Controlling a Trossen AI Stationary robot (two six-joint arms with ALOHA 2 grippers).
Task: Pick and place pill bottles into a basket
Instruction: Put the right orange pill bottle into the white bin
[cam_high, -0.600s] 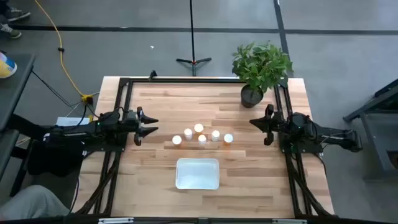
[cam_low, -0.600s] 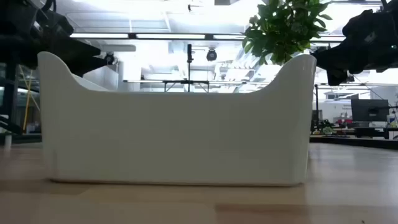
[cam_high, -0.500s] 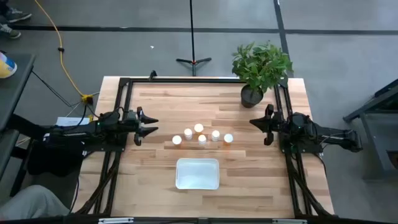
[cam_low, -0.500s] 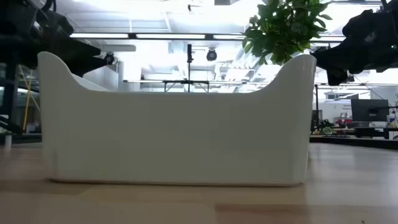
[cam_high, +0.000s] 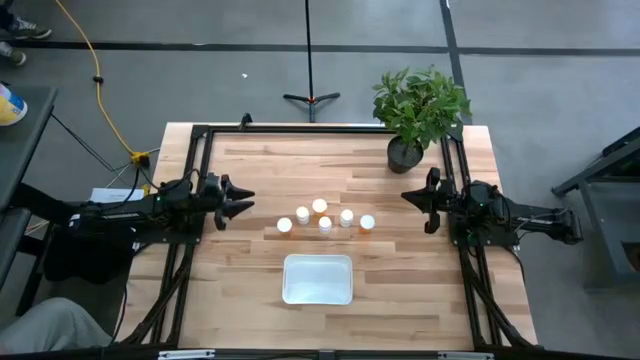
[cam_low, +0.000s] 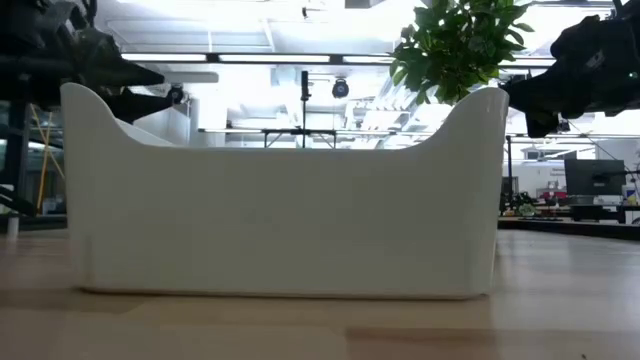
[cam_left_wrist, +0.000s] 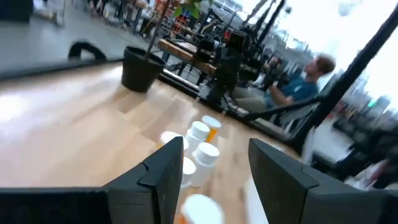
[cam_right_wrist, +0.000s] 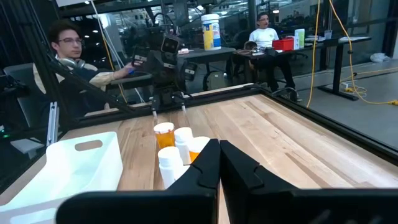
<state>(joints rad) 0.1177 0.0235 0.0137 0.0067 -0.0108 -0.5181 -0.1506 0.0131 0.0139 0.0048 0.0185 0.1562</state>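
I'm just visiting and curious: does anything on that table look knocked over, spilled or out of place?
Nothing stands out. The six pill bottles stand upright in a cluster, the basket sits square and empty, and the potted plant is upright at the far corner.

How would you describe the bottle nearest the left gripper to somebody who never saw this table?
On the wooden table, find the white basket. Behind it stand six pill bottles in a cluster. The wanted bottle is the outermost one on the left arm's side.

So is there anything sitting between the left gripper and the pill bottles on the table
Nothing visible does. The left gripper is open beside the pill bottles, with only bare table between it and the nearest one. The basket sits off that line.
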